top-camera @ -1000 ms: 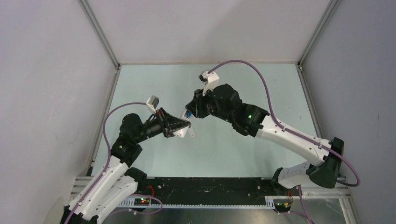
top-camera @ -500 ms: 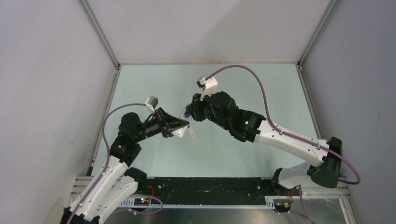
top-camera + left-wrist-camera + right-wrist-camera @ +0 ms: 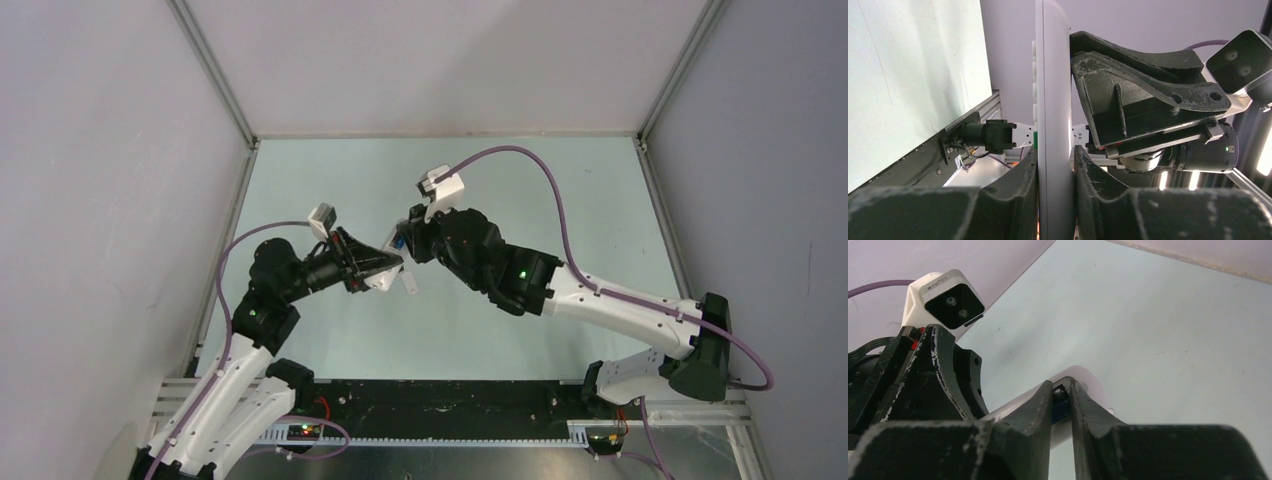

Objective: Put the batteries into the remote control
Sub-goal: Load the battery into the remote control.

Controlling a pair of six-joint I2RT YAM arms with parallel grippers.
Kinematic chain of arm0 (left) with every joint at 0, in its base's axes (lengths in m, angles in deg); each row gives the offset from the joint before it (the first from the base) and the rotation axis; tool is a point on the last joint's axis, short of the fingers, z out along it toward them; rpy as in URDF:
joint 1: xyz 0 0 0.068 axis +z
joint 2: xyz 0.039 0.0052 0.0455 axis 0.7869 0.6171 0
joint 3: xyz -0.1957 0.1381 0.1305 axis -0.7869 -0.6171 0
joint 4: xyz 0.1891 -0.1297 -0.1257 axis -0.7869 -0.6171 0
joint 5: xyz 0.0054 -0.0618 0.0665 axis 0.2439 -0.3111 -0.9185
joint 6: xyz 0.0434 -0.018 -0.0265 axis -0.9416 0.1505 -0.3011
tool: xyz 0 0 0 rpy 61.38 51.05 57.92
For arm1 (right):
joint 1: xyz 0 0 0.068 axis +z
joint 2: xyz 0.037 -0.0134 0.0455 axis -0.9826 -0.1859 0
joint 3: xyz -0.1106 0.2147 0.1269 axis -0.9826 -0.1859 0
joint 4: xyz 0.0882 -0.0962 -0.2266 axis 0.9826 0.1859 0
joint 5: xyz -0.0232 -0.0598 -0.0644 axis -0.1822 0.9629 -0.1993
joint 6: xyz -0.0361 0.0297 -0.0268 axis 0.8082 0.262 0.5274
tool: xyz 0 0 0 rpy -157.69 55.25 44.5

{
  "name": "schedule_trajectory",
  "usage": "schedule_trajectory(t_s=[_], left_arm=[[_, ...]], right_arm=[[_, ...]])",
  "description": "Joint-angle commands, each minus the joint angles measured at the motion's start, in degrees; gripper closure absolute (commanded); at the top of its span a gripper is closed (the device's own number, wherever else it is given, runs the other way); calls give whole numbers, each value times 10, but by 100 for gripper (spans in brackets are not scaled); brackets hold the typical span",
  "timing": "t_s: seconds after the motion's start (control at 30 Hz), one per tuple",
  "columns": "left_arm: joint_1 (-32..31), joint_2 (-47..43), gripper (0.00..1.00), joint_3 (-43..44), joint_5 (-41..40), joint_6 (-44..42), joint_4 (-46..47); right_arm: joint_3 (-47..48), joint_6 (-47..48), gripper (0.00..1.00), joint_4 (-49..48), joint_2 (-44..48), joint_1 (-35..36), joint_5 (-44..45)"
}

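Between the fingers of the left tool (image 3: 1055,165) stands the small white rectangular plastic remote control (image 3: 1052,75). It is seen edge-on with a finger pressed on each broad face, and is raised off the pale green tabletop (image 3: 1173,315). Just ahead of that tool, the right tool (image 3: 1061,390) is drawn narrow onto a slim bright blue cylindrical battery (image 3: 1061,411), which sits at the rounded white end of the remote control. The fingers hide the compartment, so I cannot tell whether the blue battery has reached it.

For a clean insertion, the left tool should hold the body rigid. The right tool should line the blue battery's axis up with the slot, lead with the spring-side end, press it home, and only then loosen. A skewed entry would likely lever the battery out of so slight a pinch. The dark second battery shows beside the blue one.
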Motion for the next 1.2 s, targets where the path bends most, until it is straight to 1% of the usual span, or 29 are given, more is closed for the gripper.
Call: schedule_trajectory(t_s=[0.0, 0.17, 0.27, 0.53, 0.57, 0.73, 1.0, 1.07, 1.1, 1.13, 1.17], left_arm=[[11, -7, 100, 54, -30, 22, 134], [12, -8, 100, 45, -29, 49, 159], [15, -11, 100, 38, -29, 68, 171], [19, -19, 100, 37, -29, 81, 180], [19, -18, 100, 37, -29, 81, 180], [20, -17, 100, 34, -27, 78, 180], [22, -15, 100, 35, -19, 76, 182], [22, -16, 100, 34, -16, 73, 182], [22, -15, 100, 38, -13, 68, 182], [22, -13, 100, 41, -5, 62, 182], [22, -9, 100, 49, 0, 49, 182]], right_arm=[[-20, -11, 80, 43, -18, 49, -13], [-49, -24, 86, 11, -12, 71, 54], [-60, -24, 87, 4, -8, 76, 75], [-68, -2, 89, 5, -18, 89, 133], [-67, 2, 88, 5, -19, 89, 135], [-67, 3, 71, 3, -14, 90, 136], [-67, -11, 57, 17, -13, 77, 145], [-67, -41, 53, 24, 0, 60, 110], [-67, -54, 51, 26, 9, 38, 61], [-68, -81, 51, 30, 13, 25, 32], [-68, -93, 50, 31, 19, 3, -20]])
